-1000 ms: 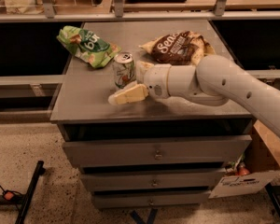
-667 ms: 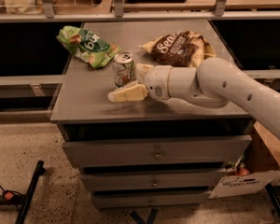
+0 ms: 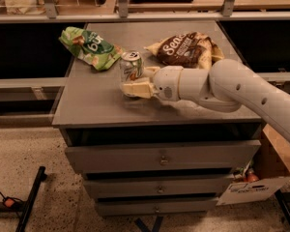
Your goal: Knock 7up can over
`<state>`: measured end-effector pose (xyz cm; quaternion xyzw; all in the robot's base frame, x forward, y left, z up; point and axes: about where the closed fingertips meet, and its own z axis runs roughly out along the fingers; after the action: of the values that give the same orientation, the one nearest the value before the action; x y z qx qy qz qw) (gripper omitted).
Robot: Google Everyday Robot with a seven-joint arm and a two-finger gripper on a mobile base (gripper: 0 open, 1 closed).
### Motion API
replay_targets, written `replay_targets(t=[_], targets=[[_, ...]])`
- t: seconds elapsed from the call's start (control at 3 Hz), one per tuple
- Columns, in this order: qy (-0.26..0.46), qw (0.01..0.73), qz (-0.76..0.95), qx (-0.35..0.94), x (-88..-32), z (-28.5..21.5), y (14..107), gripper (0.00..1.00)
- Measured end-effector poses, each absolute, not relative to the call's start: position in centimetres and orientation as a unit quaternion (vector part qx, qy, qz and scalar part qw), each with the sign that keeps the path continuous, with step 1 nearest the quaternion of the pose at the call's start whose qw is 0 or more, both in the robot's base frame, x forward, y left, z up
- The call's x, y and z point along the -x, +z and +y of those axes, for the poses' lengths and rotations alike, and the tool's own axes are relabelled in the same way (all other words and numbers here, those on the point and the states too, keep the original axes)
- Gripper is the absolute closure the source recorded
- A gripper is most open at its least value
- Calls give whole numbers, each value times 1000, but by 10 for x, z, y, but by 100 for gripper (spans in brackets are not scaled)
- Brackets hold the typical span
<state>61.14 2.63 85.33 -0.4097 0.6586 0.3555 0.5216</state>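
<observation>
The 7up can (image 3: 131, 65) stands upright near the middle of the grey cabinet top (image 3: 92, 105); it is silver-white with green markings. My gripper (image 3: 141, 81) reaches in from the right on the white arm (image 3: 232, 88). Its fingers are apart. The cream front finger (image 3: 134, 89) lies against the can's lower front. The other finger (image 3: 150, 72) sits just right of the can.
A green snack bag (image 3: 90, 48) lies behind and left of the can. A brown and yellow snack bag (image 3: 184, 48) lies behind and right, just beyond my arm. Drawers are below the top. A cardboard box (image 3: 275, 158) stands on the floor at the right.
My gripper has been closing on the can, and the front finger now rests against its base. The can still stands upright.
</observation>
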Motion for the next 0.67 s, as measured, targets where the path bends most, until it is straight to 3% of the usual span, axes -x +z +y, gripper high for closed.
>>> replay_targets(t=[0.33,0.67], targets=[[337,514,654,440,-622,24,879,84],[285,480,651,513,-638,25,920,82]])
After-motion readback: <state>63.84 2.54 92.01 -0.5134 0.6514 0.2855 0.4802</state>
